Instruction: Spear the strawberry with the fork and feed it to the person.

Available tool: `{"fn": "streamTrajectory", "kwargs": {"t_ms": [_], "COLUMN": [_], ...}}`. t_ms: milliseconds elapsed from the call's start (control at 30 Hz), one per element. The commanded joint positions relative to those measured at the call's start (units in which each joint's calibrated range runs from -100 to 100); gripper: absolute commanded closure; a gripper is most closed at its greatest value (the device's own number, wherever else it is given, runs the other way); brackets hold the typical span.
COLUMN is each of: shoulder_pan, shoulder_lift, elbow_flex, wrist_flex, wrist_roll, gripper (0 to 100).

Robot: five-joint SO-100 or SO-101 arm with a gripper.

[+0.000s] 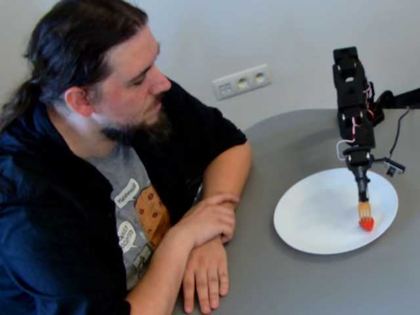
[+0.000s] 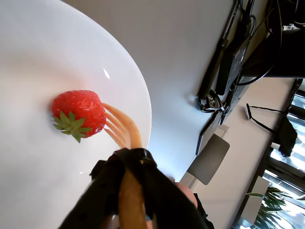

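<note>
clutter is scarce on the grey desk (image 1: 308, 275): a white plate (image 1: 315, 216) is set near its right edge in the fixed view, and a wall socket (image 1: 241, 81) is seen above the desk's far edge. nothing is placed between the plate and the person (image 1: 98, 164), who is seated at the desk's left side with both forearms folded on it. the black arm (image 1: 354, 105) is held upright over the plate, pointing straight down. the gripper (image 2: 125, 157) is seen clamped around the handle of the fork (image 2: 125, 130), wrapped in black. the fork's tines are pressed against the strawberry (image 2: 81, 112), which lies on the plate's right part; how deep they are sunk cannot be told. speech bubbles are printed on the person's t-shirt, but the words cannot be read.
</note>
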Motion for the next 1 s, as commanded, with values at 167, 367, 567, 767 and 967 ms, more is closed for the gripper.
{"fn": "streamTrajectory", "kwargs": {"t_ms": [167, 367, 567, 767, 967], "shoulder_pan": [-0.28, -0.43, -2.08, -3.72, -3.94], "shoulder_lift": [-1.06, -1.4, -0.73, -0.56, 4.36], "elbow_flex": [-2.97, -5.13, -5.13, -5.22, -8.56], "wrist_flex": [8.18, 14.19, 14.19, 14.79, 14.97], "wrist_roll": [-0.31, -0.36, -0.36, -0.36, -1.56], "gripper": [98, 98, 98, 98, 98]}}
